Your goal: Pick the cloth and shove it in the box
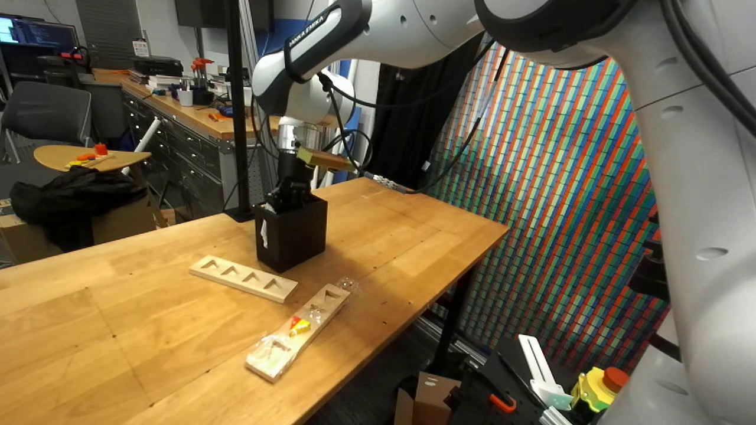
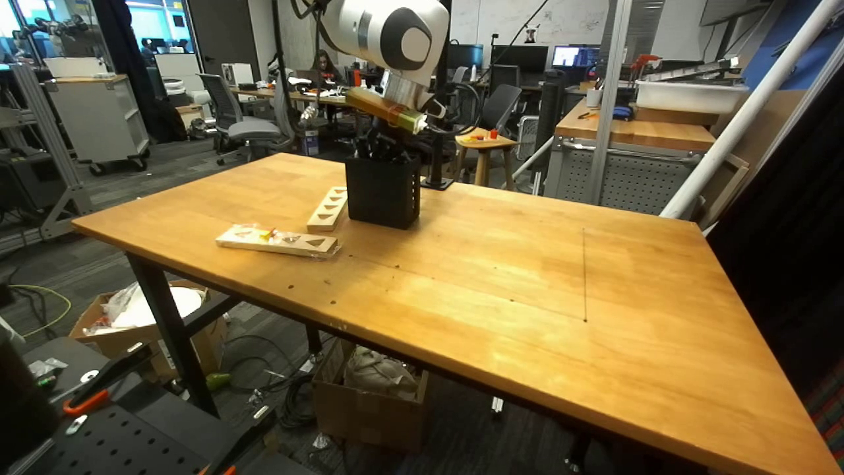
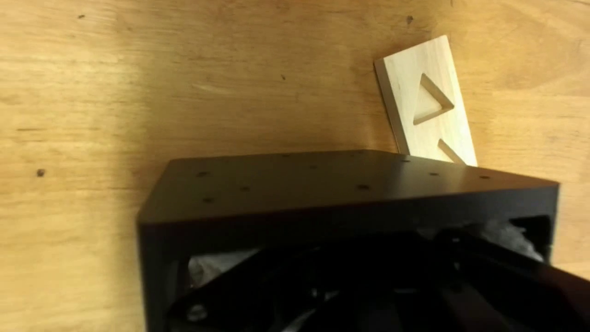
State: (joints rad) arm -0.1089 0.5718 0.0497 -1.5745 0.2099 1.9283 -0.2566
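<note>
With the gripper (image 1: 290,195) reaching down into the box (image 1: 304,235) (wide or pinched can't be told), the cloth (image 1: 264,234) showing in there should prob be tamped low, any grip released, then the gripper lifted straight up so nothing's dragged back out

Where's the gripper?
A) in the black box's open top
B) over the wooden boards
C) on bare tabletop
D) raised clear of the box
A: in both exterior views the gripper dips into the top of the black box, its lower end out of sight inside.
</note>
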